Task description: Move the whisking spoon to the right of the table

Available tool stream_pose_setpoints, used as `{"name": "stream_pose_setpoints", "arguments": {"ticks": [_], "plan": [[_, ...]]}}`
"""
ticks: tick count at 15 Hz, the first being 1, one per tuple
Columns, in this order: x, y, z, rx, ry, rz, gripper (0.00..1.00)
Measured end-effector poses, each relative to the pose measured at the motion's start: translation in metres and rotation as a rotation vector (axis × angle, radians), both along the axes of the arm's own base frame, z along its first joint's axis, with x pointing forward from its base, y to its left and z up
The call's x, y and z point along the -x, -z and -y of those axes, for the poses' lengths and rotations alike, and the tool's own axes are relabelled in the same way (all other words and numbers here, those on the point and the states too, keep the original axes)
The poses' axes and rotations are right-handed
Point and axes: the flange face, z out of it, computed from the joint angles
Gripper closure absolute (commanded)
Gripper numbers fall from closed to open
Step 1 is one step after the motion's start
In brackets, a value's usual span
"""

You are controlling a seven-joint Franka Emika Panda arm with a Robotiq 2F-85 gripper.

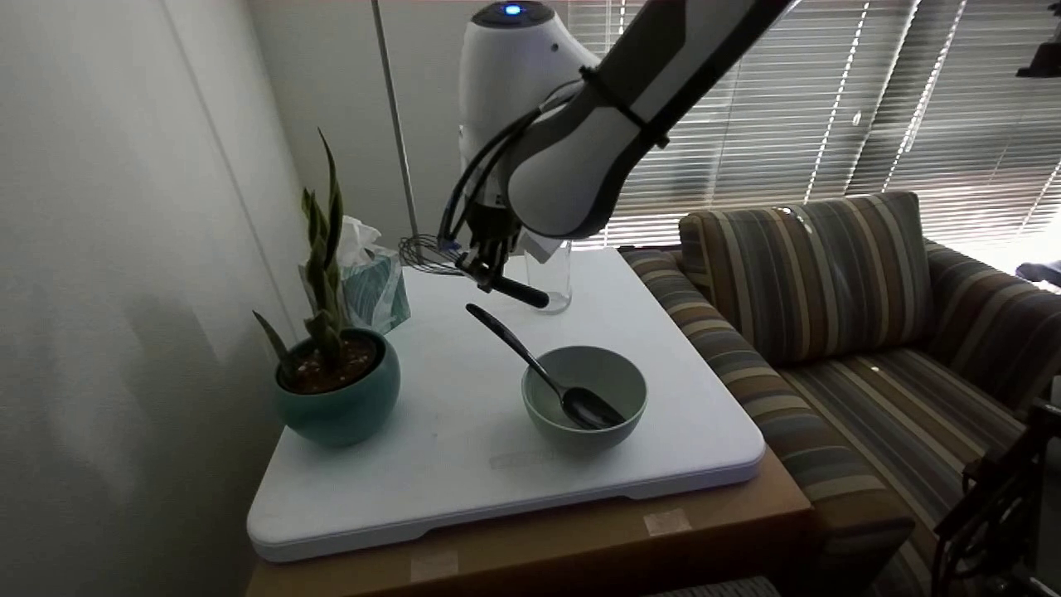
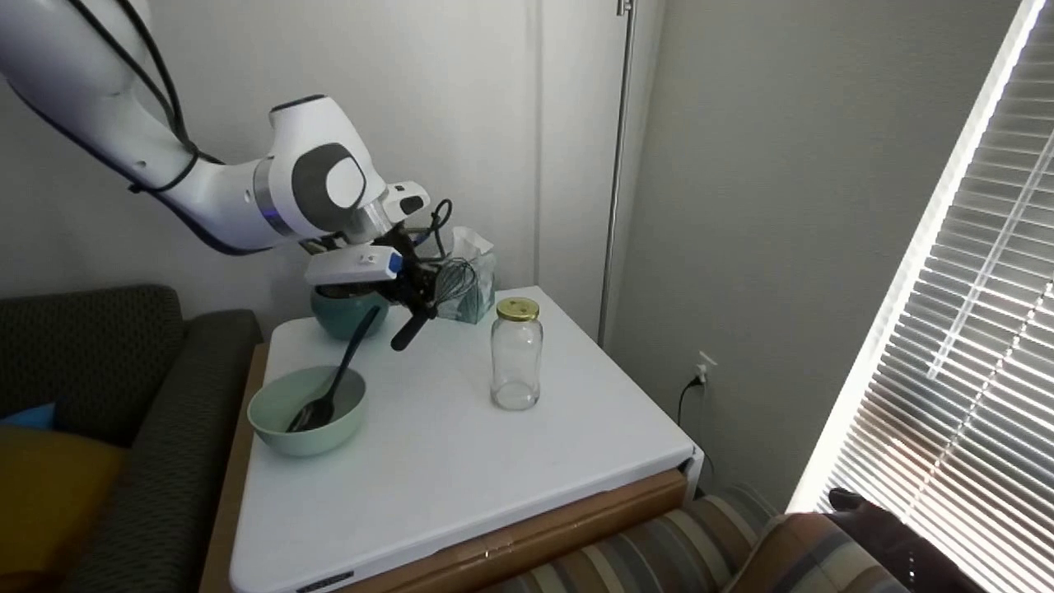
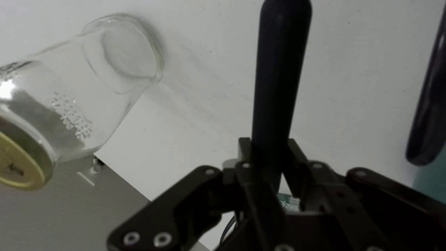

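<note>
The whisking spoon shows its dark handle (image 1: 522, 292) and wire-loop head in both exterior views; the wire head (image 2: 455, 280) points towards the tissue box. In the wrist view the dark handle (image 3: 281, 69) stands between the fingertips, and the wire head is out of view there. My gripper (image 1: 482, 274) is shut on the whisk's handle, with a finger on each side of it (image 3: 268, 150). The whisk is held tilted above the far part of the white table (image 1: 464, 390). The gripper also shows in an exterior view (image 2: 426, 303), partly dark.
A grey-green bowl (image 1: 549, 414) holds a black spoon (image 1: 593, 408) whose handle sticks out. A glass jar (image 2: 516, 362) with a gold lid stands near the whisk. A tissue box (image 1: 377, 290) and a potted plant (image 1: 340, 406) stand along the wall side. A striped armchair (image 1: 816, 282) adjoins the table.
</note>
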Motion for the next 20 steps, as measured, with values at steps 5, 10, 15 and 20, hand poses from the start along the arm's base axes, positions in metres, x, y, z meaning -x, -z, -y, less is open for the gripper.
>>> {"name": "stream_pose_setpoints", "arguments": {"ticks": [5,10,15,20], "plan": [[0.006,-0.064,-0.014,0.037,0.003,0.024,0.94],[0.018,-0.122,0.004,-0.017,0.208,0.118,0.94],[0.052,-0.122,0.067,-0.099,0.527,0.130,0.94],[0.102,-0.076,0.139,-0.187,0.850,0.118,0.94]]}}
